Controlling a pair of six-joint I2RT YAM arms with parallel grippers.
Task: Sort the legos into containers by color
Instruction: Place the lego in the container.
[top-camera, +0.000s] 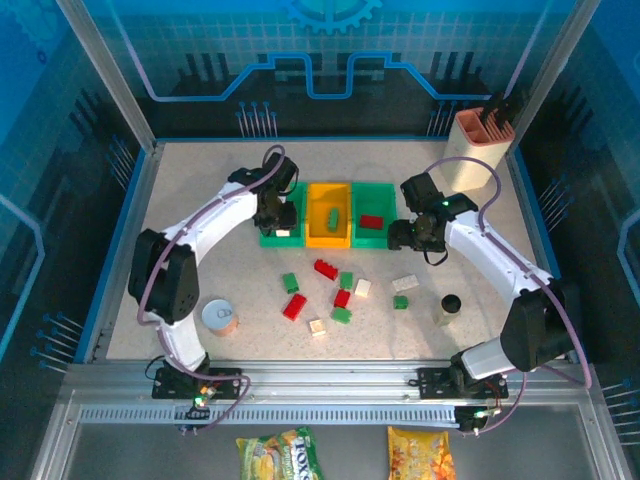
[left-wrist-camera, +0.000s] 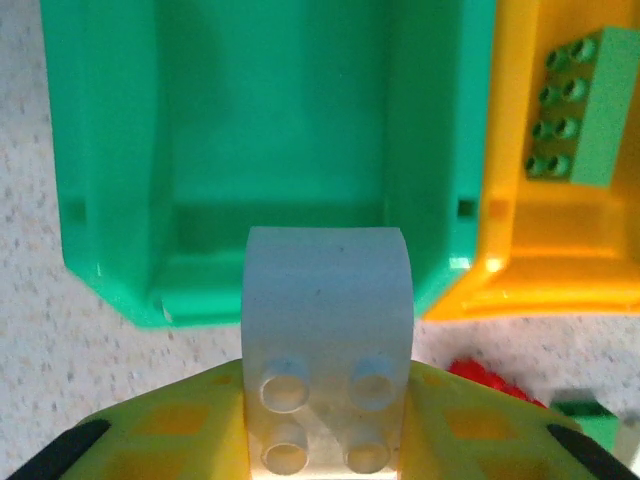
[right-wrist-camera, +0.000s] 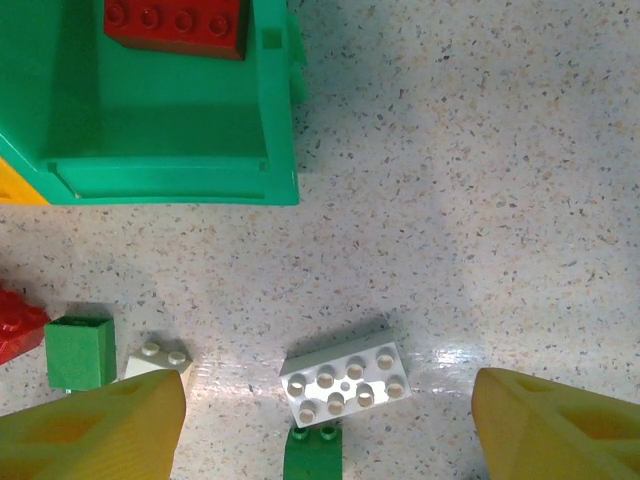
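Left side: left jaws clenched on small white brick (left-wrist-camera: 327, 330), poised at near rim of left green bin (left-wrist-camera: 110, 150). Orange bin (top-camera: 327, 240) holds green brick (top-camera: 331, 216); right green bin (top-camera: 372, 241) holds red brick (top-camera: 371, 221). Loose bricks (top-camera: 293, 306) on counter (top-camera: 200, 200). Right jaws released, above long white brick (right-wrist-camera: 345, 383).

- Robot lab test cell.
- Aluminium extrusion frame (top-camera: 330, 385) encloses a speckled table (top-camera: 190, 175).
- Blue backdrop panels (top-camera: 200, 50) printed with gear and circuit graphics.
- Left arm (top-camera: 205, 228) and right arm (top-camera: 495, 260) bolted to the front rail.
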